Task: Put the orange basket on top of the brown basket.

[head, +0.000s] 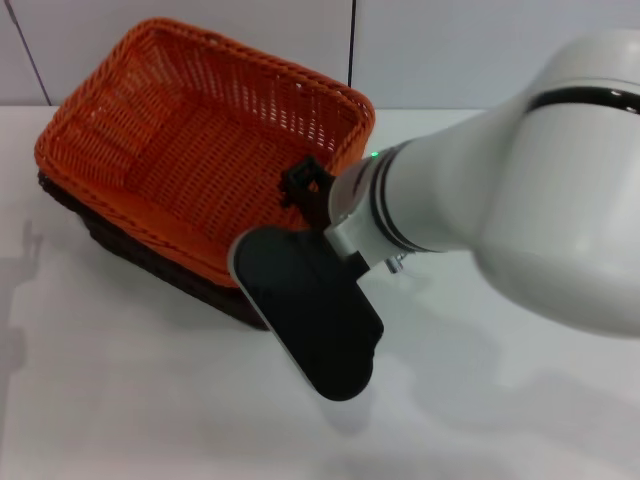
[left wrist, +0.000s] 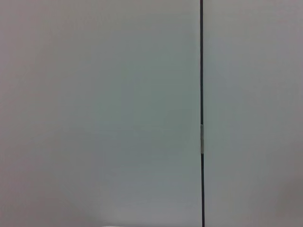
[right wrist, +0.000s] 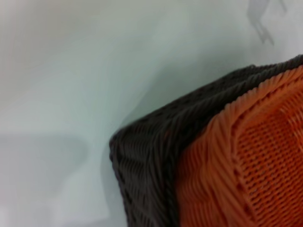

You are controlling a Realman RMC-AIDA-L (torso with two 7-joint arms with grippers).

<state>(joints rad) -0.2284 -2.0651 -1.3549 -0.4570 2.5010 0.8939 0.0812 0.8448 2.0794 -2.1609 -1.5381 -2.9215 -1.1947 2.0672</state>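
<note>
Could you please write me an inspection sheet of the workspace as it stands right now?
Surface: white table, bare where it shows.
Job's things: orange basket sits nested in the brown basket; the right wrist view shows the orange rim inside the brown rim at one corner. The orange one looks slightly tilted.
Clutter: nothing seen.
Grippers: right arm reaches in to the near right corner of the baskets; the state of its gripper fingers is unclear. Left gripper is not in view; its wrist camera faces a blank wall.
Cables: nothing seen.
Surroundings: pale wall panels with dark seams behind the table.
</note>
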